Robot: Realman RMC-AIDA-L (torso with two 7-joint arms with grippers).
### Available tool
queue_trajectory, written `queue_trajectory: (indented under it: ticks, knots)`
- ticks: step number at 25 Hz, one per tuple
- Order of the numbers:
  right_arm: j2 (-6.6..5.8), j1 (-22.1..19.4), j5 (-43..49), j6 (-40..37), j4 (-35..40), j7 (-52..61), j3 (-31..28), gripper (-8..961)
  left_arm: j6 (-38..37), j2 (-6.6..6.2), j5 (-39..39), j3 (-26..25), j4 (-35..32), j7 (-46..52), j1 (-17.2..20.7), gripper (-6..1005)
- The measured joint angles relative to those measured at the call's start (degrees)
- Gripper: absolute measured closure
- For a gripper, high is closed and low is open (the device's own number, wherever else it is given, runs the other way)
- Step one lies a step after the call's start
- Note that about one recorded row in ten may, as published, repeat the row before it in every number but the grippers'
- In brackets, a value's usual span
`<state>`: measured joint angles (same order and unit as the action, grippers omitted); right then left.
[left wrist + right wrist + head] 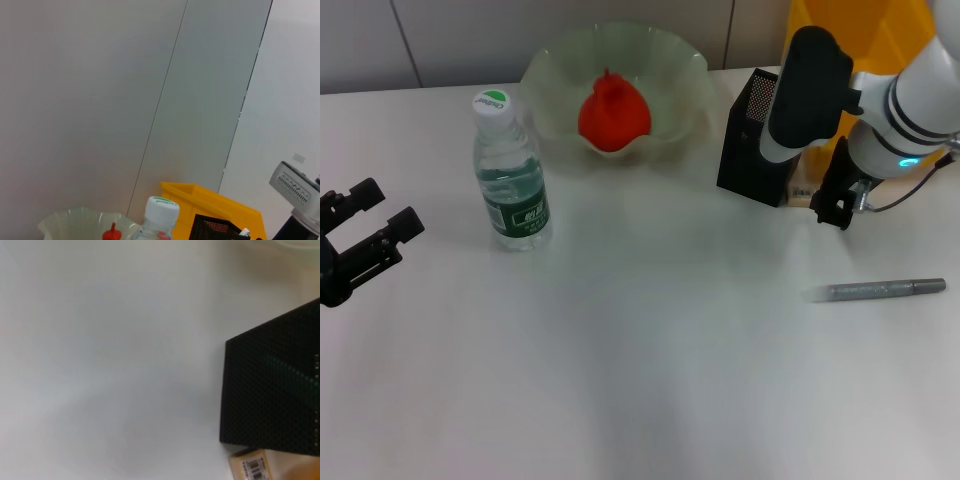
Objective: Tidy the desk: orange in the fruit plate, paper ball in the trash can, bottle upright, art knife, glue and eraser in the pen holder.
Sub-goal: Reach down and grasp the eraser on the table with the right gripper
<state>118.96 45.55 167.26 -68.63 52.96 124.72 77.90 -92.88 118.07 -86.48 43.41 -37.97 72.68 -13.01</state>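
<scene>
Orange: we see the orange (613, 115) already sitting in the fruit plate (550, 70), at about 12 o'clock on the desk.
Bottle: the bottle (509, 175) stands upright at about 10 o'clock, cap up.
Eraser: the eraser (802, 188) lies on the desk touching the right foot of the pen holder (750, 150), around 2 o'clock; this is our likely next pick.
Pen: a grey pen-like tool (875, 290) lies flat at 3 o'clock, well apart from the holder.
Right gripper: the right gripper (837, 205) hangs just beside the eraser; we cannot tell whether its claw is wide or narrow.
Left gripper: the left gripper (365, 235) is parked at 9 o'clock, claw spread wide, empty.
Trash can: the trash can (855, 30) sits behind the right arm.
Risk: we judge the eraser too tight against the holder; a finger could strike the mesh, shove or tip the holder, or pinch only a corner.
</scene>
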Motion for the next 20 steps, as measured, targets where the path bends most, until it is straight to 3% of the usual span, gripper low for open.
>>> queue_trajectory:
  ticks: [10,20]
  knots:
    - [0.28,-2.33,-0.41,-2.12,4.57,7.33,0.16,949,-0.63,-0.13,-0.12,0.0,0.0,0.0,0.01,260]
    - [0.5,-11.88,-10.32,-6.57,21.74,12.75,0.89,941,-1.73,-0.73,-0.08,0.0,-0.09,0.0,0.11,260]
